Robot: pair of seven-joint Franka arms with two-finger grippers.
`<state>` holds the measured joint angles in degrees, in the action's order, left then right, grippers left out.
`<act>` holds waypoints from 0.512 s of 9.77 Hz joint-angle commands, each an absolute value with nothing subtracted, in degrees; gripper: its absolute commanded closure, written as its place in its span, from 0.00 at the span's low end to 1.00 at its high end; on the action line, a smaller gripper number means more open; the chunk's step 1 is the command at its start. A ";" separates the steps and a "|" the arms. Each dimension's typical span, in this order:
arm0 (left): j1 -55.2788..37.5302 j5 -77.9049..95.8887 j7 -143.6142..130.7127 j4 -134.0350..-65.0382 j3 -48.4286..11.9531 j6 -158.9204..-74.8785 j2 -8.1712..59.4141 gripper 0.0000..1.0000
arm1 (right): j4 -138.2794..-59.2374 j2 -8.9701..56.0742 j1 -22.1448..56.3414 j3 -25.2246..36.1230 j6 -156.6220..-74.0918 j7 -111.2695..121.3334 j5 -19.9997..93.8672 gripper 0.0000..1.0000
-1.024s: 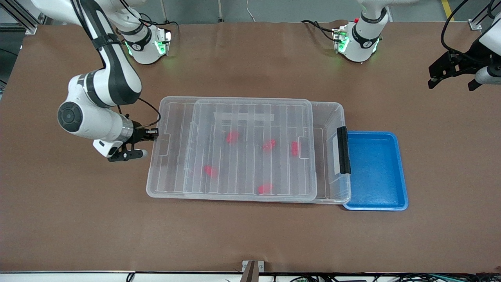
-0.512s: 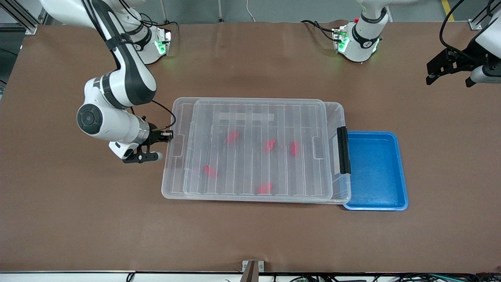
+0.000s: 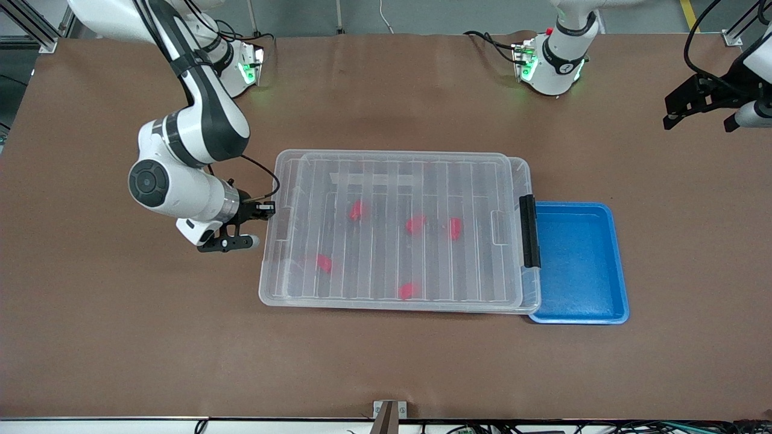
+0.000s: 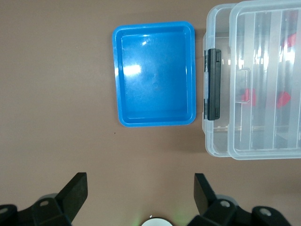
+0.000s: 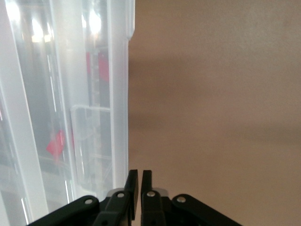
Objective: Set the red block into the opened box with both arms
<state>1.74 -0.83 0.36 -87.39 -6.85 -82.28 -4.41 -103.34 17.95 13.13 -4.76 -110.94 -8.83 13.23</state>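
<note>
The clear box [image 3: 526,181] lies mid-table with its ribbed lid [image 3: 392,181] flat over nearly all of it. Several red blocks, such as one [image 3: 357,210] and another [image 3: 408,290], show through the lid, inside the box. My right gripper [image 3: 265,209] sits low against the lid's short edge at the right arm's end. Its fingers stand almost together with only a thin slit, and nothing shows between them [image 5: 139,176]. The lid's rim [image 5: 117,94] runs right beside them. My left gripper [image 3: 699,111] hangs open, high over the table at the left arm's end, holding nothing [image 4: 140,188].
A blue tray [image 3: 579,265] lies against the box's short end, the one with the black latch [image 3: 528,231]. The left wrist view shows this tray [image 4: 155,75] and the latch [image 4: 214,84] from above. Bare brown table surrounds the box.
The lid has slid toward the left arm's end along with my right gripper and now covers almost the whole box. My left gripper has barely shifted.
</note>
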 commanded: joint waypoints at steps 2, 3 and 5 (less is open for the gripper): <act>2.02 -0.18 1.49 -89.12 -6.68 -81.21 -4.66 0.00 | -96.86 11.65 8.28 -2.82 -98.03 -9.58 7.15 0.00; 1.93 -0.26 1.58 -89.12 -6.68 -80.95 -4.83 0.00 | -96.94 6.90 4.78 -2.55 -96.26 -9.58 6.51 0.00; 1.85 -0.09 1.32 -89.12 -6.77 -80.95 -4.75 0.00 | -96.94 -1.54 -1.56 -2.37 -93.79 -9.14 6.16 0.00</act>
